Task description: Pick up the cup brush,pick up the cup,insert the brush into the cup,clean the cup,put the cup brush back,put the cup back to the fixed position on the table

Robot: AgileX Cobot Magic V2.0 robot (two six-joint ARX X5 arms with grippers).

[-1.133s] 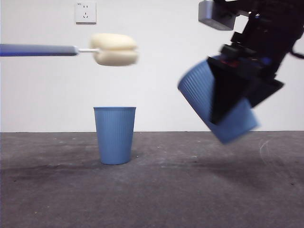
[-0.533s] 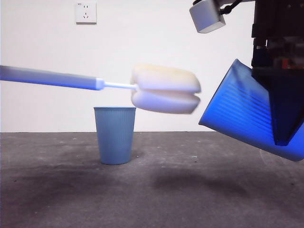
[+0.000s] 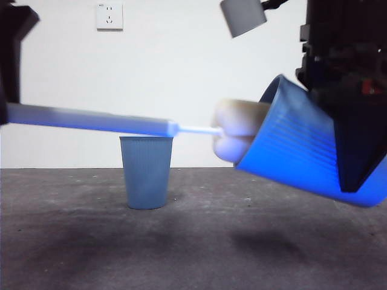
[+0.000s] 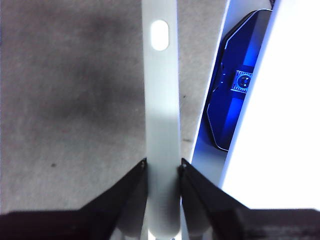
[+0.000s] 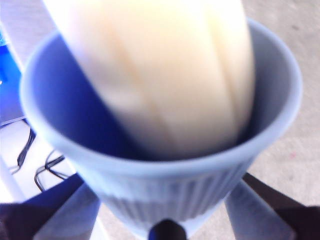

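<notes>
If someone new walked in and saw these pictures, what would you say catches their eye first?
Most striking is the tilted blue ribbed plastic cup held in the air by the right gripper, with the cup brush's cream-yellow sponge head partly inside its mouth. The brush's long grey flat handle runs level across the front view, clamped by the left gripper. A second identical blue cup stands upright on the dark grey table below the handle.

Cup brush [image 4: 161, 100] in left gripper [image 4: 162, 167]
</notes>
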